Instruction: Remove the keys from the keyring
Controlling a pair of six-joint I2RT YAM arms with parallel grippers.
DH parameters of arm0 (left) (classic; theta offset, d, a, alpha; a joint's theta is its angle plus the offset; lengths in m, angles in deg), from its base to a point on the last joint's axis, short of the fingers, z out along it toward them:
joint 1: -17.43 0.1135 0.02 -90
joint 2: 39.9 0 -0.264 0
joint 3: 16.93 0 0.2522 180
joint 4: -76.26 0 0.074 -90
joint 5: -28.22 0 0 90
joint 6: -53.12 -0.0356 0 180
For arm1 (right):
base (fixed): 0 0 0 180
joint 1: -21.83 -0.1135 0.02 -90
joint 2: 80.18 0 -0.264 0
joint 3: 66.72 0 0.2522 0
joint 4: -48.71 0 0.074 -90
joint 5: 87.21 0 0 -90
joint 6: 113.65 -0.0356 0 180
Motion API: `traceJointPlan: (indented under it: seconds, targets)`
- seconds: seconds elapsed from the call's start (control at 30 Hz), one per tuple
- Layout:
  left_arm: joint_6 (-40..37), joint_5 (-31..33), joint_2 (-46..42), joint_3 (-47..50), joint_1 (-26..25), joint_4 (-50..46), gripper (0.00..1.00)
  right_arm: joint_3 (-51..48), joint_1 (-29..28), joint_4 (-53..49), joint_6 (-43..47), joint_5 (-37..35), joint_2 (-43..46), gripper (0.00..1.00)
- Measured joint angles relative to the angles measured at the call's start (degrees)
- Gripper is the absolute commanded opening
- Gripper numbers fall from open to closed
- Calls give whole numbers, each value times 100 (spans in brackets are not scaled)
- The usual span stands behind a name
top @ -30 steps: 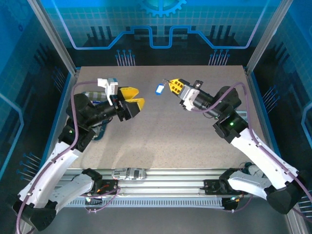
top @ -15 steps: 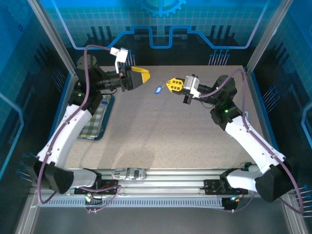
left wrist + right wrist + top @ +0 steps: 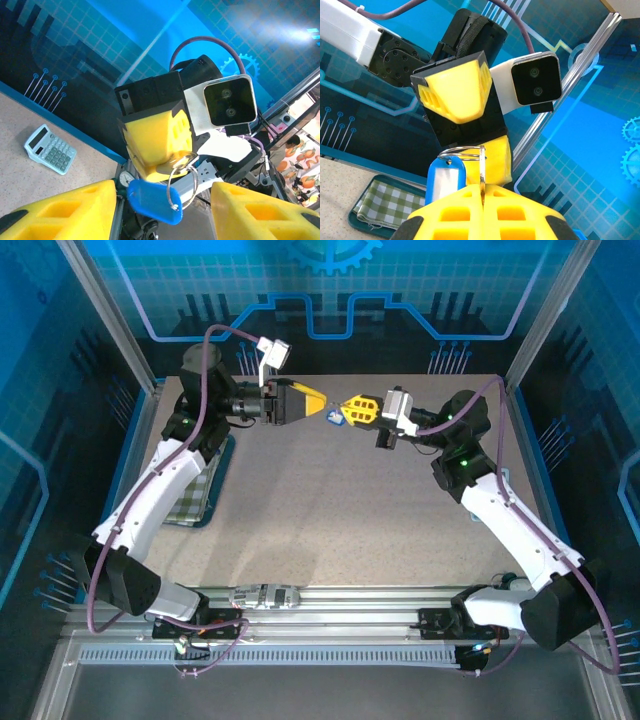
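Right end effector clenched on keyring, above bench; blue key tag hangs from keyring; left end effector released, fingers spread, just beside.

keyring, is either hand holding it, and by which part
The right hand pinches the keyring by its metal loop, blue key tag dangling from it. The left hand is open and holds nothing.
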Motion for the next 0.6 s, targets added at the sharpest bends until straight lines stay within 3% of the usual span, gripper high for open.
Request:
traceJointPlan:
  seconds: [0.23,0.6]
  targets:
    - [94,-107,22,0,-90,52,52,0,0,0,0,0,-9,0]
    - [98,-173,120,-33,-157,20,37,2,0,-7,7,0,-9,0]
